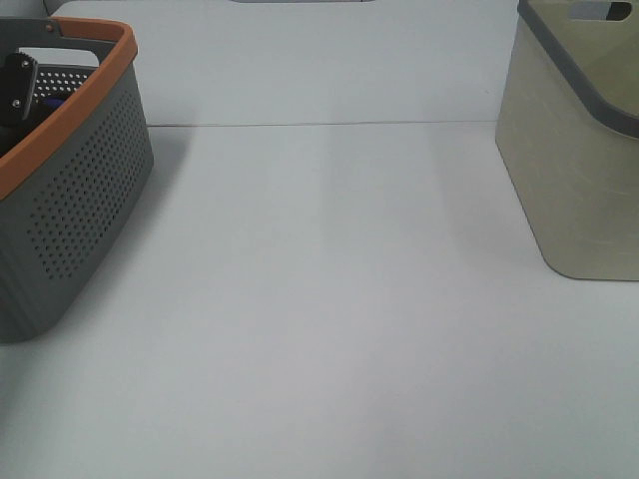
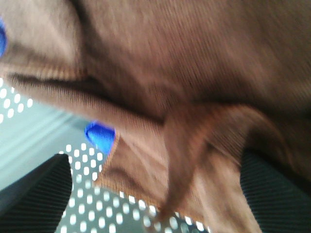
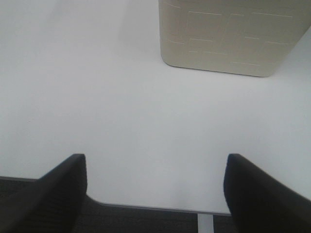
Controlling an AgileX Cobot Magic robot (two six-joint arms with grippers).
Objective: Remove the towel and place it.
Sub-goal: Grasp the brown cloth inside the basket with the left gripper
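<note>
Sitting inside the grey perforated basket [image 1: 90, 200], the left gripper [image 2: 153, 165] has its jaws spread wide, the crumpled brown towel [image 2: 194, 73] bunched between its fingers beside a blue item [image 2: 100, 136]. The right gripper [image 3: 155, 160], also spread, hovers over the white table [image 3: 97, 97] near the beige bin [image 3: 228, 34].

The left gripper [image 2: 155, 194] has dark, finely ribbed jaws; the right gripper [image 3: 154, 194] has matte black jaws with rounded corners. The black arm housing [image 1: 18, 85] shows small screws.
</note>
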